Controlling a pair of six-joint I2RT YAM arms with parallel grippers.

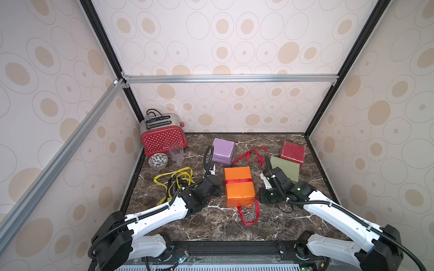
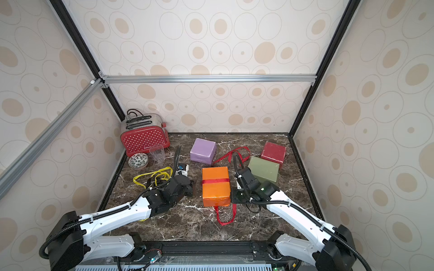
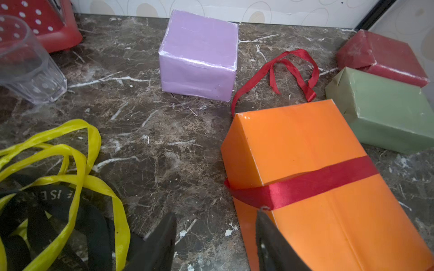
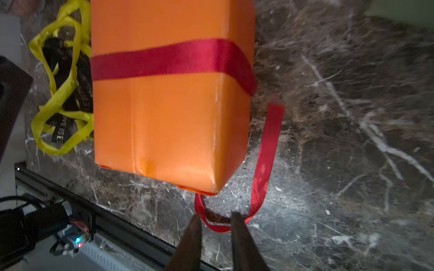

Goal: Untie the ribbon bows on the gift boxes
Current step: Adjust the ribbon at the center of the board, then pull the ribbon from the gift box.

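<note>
Orange box [image 1: 239,194] sits mid desk [image 1: 211,225]; red ribbon [image 1: 238,181] wraps it, no bow, loop [image 1: 249,219] loose in front. Left gripper [image 3: 215,218]: fingers spread wide by box side, prob to steady it. Right gripper [image 4: 215,217]: fingers slightly apart at loop, pinching nothing.

Both arms reach low and forward — left tool [image 3: 216,215] gaping, right tool [image 4: 216,215] narrowly parted.

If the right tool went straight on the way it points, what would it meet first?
The red ribbon loop on the table, right at the right tool tips; beyond it the orange box. Height is unclear, so it might pass over the ribbon.
</note>
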